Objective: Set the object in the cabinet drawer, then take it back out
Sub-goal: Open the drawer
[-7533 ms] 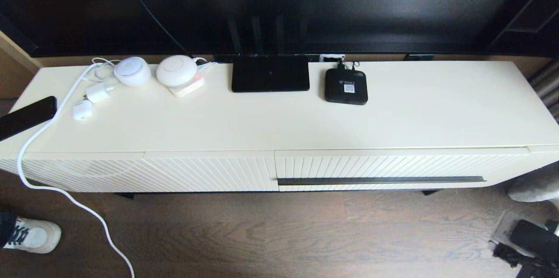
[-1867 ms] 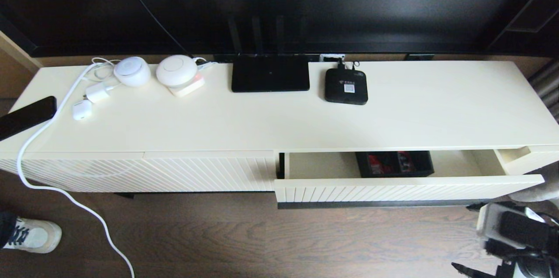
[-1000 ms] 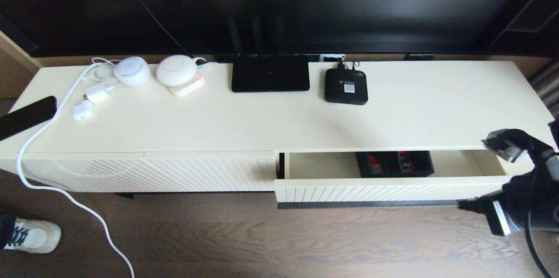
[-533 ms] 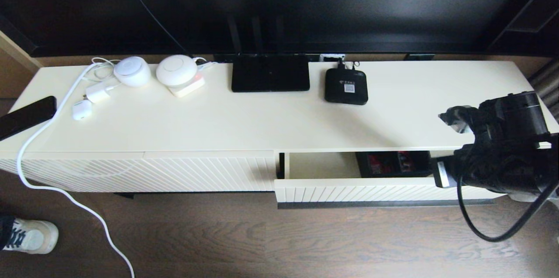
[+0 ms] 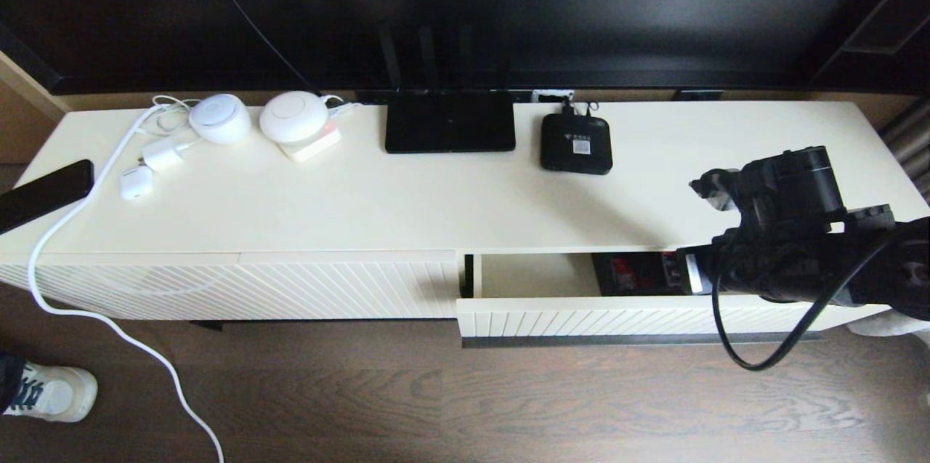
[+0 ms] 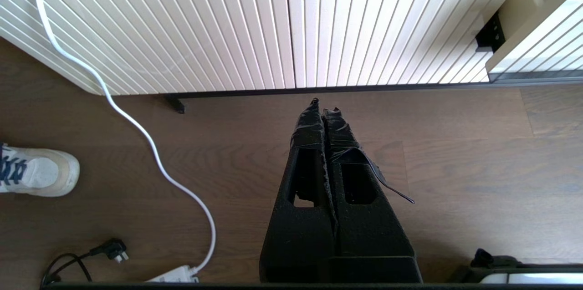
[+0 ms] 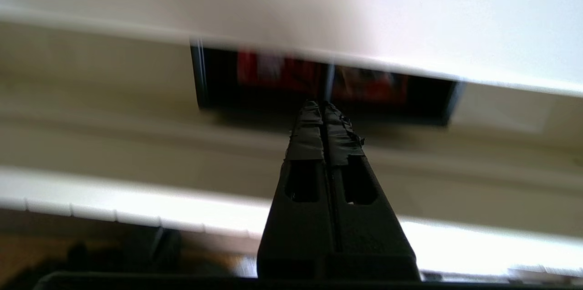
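Note:
The cream cabinet drawer (image 5: 617, 316) with its ribbed front stands pulled open. Inside it, partly under the cabinet top, sits the black organizer box (image 5: 632, 272), with red and white items showing. My right arm (image 5: 785, 230) reaches in from the right above the drawer's right half and covers the box's right end. In the right wrist view my right gripper (image 7: 323, 105) is shut and empty, pointing at the middle of the box (image 7: 273, 94), a little short of it. My left gripper (image 6: 323, 104) is shut and hangs low over the floor before the diagonally ribbed front (image 6: 182, 21).
On the cabinet top (image 5: 436, 208) lie a flat black router (image 5: 449, 121), a small black set-top box (image 5: 575, 143), two round white devices (image 5: 294, 118), chargers and a phone (image 5: 45, 194). A white cable (image 5: 94, 317) trails to the floor near a shoe (image 5: 51, 392).
The drawer went from shut to open, showing the box inside. My right arm came in from the right and swung left over the drawer's right half, toward the box.

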Motion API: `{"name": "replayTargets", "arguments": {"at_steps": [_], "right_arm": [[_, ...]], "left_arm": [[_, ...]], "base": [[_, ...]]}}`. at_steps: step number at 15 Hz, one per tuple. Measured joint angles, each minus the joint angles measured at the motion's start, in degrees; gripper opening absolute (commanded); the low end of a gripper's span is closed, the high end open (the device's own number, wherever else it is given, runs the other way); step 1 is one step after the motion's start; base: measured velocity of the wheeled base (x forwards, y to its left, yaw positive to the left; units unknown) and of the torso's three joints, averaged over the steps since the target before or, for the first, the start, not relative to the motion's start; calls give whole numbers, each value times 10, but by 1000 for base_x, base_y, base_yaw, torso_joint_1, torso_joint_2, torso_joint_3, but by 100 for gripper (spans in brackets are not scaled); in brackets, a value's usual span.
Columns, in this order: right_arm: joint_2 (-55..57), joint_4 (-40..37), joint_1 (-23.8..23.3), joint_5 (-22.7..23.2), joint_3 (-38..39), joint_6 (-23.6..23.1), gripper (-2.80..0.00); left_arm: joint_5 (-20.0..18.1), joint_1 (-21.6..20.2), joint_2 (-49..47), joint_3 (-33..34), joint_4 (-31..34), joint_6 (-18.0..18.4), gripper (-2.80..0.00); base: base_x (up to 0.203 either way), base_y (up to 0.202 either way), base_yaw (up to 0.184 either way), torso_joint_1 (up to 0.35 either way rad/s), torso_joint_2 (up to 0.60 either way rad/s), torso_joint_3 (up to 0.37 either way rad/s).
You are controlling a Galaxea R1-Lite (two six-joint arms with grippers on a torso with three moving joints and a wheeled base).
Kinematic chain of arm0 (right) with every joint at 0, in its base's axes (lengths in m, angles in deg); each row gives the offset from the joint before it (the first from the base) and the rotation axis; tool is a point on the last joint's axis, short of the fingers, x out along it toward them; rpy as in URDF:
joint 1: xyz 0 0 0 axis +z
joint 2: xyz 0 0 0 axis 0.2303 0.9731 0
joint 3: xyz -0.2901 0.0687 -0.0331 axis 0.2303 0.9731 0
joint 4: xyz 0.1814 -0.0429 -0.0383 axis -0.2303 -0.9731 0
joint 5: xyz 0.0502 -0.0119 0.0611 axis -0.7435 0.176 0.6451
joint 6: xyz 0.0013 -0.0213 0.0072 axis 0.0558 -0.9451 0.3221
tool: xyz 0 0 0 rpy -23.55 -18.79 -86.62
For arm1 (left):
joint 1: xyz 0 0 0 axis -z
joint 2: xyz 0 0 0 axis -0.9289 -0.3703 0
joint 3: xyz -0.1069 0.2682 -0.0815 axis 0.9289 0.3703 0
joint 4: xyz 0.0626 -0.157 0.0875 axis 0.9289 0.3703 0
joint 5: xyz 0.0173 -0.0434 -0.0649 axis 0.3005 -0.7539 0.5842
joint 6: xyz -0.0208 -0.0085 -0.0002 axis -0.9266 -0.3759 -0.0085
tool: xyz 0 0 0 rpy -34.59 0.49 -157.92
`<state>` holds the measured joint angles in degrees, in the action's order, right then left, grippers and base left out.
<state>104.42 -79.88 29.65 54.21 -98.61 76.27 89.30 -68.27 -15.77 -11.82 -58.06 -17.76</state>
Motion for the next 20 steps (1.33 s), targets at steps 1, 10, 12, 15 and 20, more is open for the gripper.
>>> {"name": "replayTargets", "arguments": {"at_steps": [1, 10, 12, 15, 20], "right_arm": [[8, 17, 0, -3, -2, 1, -280], [54, 42, 6, -20, -14, 3, -280], [56, 40, 9, -21, -11, 3, -280], [53, 36, 15, -30, 15, 5, -280], [28, 33, 26, -33, 63, 17, -280]], "left_arm": [[0, 0, 0, 0, 0, 0, -280], [0, 0, 0, 0, 0, 0, -280], [0, 0, 0, 0, 0, 0, -280], [0, 0, 0, 0, 0, 0, -280], [0, 0, 0, 0, 0, 0, -280]], "base": [[0, 0, 0, 0, 0, 0], [0, 0, 0, 0, 0, 0], [0, 0, 0, 0, 0, 0], [0, 0, 0, 0, 0, 0], [0, 0, 0, 0, 0, 0]]}}
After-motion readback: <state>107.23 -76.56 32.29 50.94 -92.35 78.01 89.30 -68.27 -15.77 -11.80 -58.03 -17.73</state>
